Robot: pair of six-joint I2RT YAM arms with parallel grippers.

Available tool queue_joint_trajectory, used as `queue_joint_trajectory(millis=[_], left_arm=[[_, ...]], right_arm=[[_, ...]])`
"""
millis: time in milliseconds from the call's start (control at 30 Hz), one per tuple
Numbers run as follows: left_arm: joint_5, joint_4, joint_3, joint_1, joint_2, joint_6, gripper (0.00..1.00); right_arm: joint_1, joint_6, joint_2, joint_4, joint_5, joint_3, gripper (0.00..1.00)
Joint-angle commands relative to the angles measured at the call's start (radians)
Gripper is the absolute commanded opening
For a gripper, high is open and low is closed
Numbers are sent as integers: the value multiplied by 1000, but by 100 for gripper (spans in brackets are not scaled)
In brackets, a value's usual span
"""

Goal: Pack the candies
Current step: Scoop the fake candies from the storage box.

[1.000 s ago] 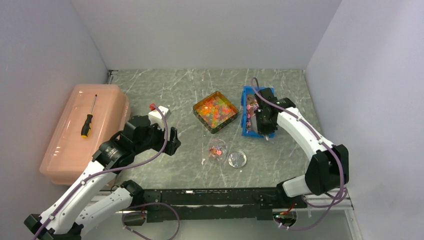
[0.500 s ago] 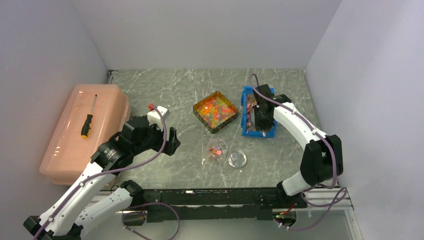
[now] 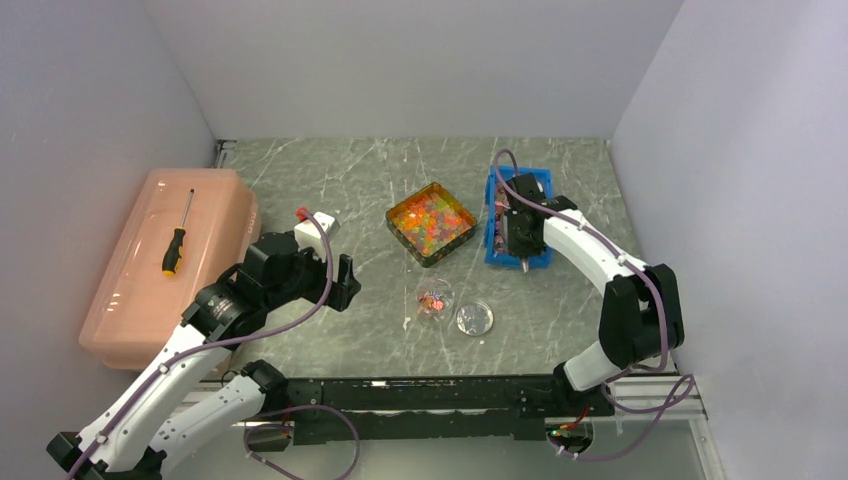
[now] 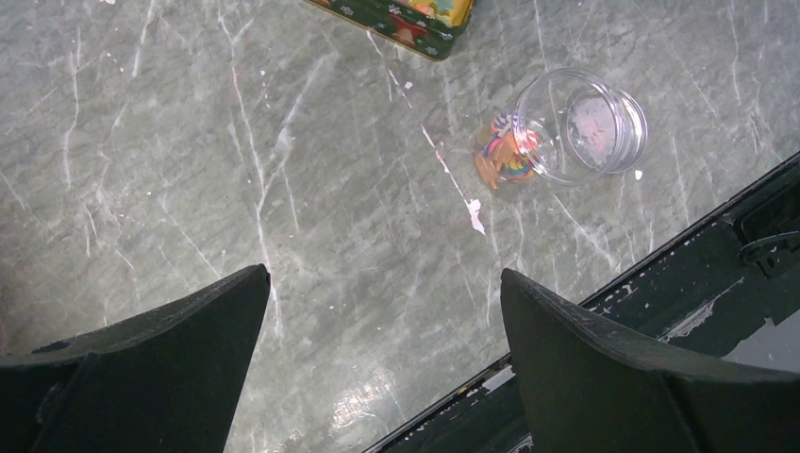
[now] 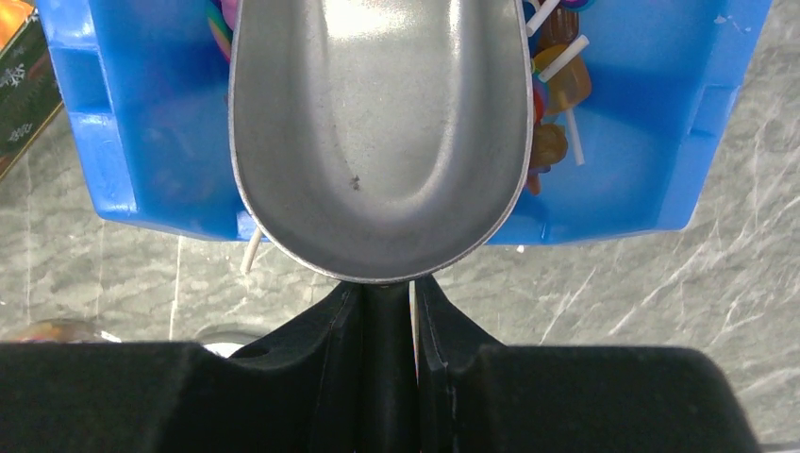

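Our right fingers (image 5: 325,344) pinch the handle of the empty scoop (image 5: 377,142) over the blue bin (image 5: 641,179); our left fingers (image 4: 170,349) hang spread above the tabletop (image 4: 283,142).

The right arm (image 3: 590,248) is folding in toward the middle of the desk (image 3: 350,180). Its elbow was standing out toward the right side a second ago and is now sitting closer in and a little farther from the near edge. The right claw (image 5: 385,307), clamping the handle of the metal scoop (image 5: 377,132), is shifting a little away from the near right corner of the blue bin (image 3: 541,258) and farther in over it. That corner is showing again.
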Motion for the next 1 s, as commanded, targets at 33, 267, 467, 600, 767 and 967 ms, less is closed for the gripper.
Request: queue_joint_trajectory(millis=[33,267,467,600,767,967], left_arm=[[-14,8,3,7,-10,-7,99],[-14,9,5,13,-2,-4,99],[-15,11,3,13,-2,-7,99],[-14,9,3,13,2,-5,99],[-15,9,4,14,10,-4,99],[-15,11,6,17,10,-5,99]], right_arm=[[-14,15,-32,130,100,-38,0],[-15,-5,-43,184,116,-73,0],[-15,-21,-36,292,127,-150,0],[-15,-21,-53,375,136,-209,0],[-15,-23,-90,386,132,-221,0],[-15,-36,-148,349,118,-213,0]])
